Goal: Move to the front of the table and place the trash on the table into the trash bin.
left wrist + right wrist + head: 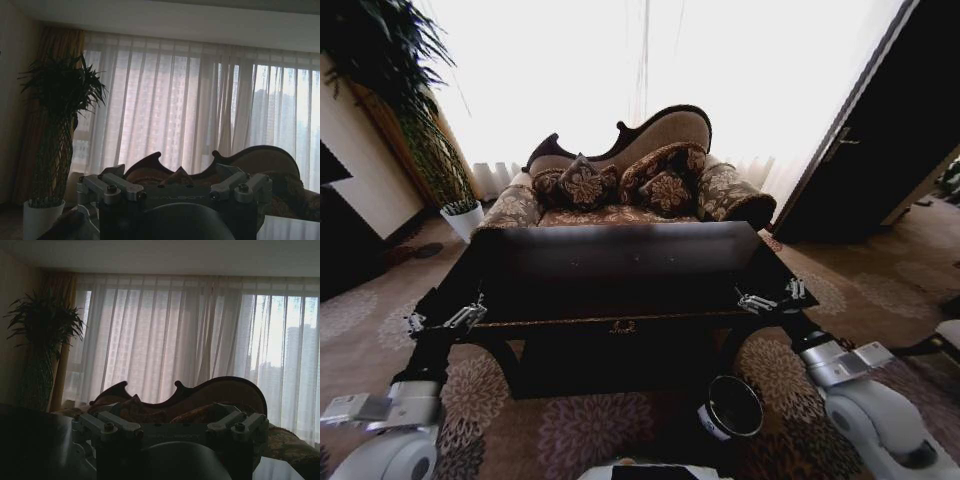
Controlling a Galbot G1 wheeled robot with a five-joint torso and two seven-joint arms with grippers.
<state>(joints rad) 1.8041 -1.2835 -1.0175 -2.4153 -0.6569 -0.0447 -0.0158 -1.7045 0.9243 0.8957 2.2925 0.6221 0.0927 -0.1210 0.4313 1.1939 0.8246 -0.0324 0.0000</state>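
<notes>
Behind the surface (620,255), a carved sofa (630,180) heaped with cushions against bright curtains (200,100). Beyond the surface's far left corner, a tall potted plant (430,140). Dark, glossy and bare on top as far as can be told, with no trash to be made out. On the carpet below the surface's front right corner, the trash bin (732,408), upright. At the surface's front left corner, the left hand (445,320); at the front right, the right hand (772,298). Both with fingers spread and nothing held.
</notes>
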